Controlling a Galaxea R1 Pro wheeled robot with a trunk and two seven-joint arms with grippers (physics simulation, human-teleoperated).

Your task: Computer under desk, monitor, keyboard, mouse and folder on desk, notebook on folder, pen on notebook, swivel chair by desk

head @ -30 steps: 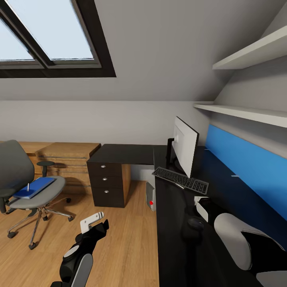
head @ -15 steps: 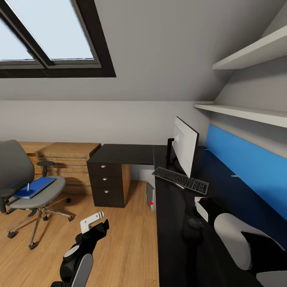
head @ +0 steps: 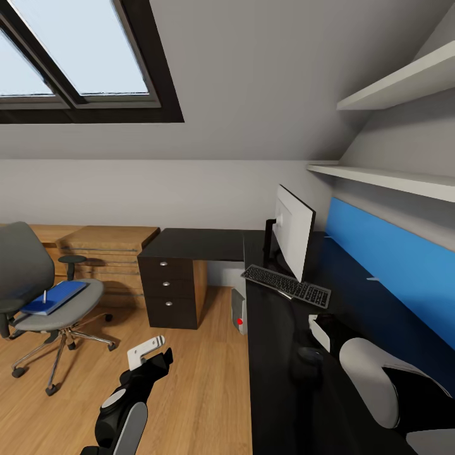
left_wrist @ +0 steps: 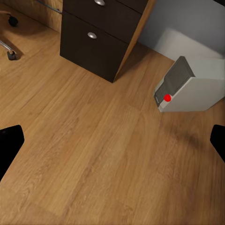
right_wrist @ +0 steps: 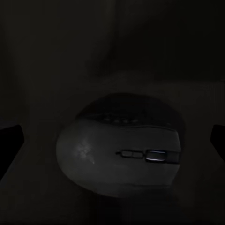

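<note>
Desk: we are facing the black desk (head: 208,243), with the monitor (head: 292,230) standing on it and the keyboard (head: 285,285) lying just in front.
Mouse: a dark mouse (right_wrist: 119,147) is sitting on the desk near the keyboard, where the task wants it.
Computer: the grey computer (left_wrist: 187,89) is standing on the floor under the desk.
Chair: the swivel chair (head: 38,297) is waiting well apart, carrying the folder (head: 55,297); we judge the mouse is next.
Right hand: our right hand (right_wrist: 115,136) is hovering over the mouse, fingers spread wide, grasping nothing.
Left hand: our left hand (left_wrist: 112,140) is hanging spread wide above the floor, empty.
</note>
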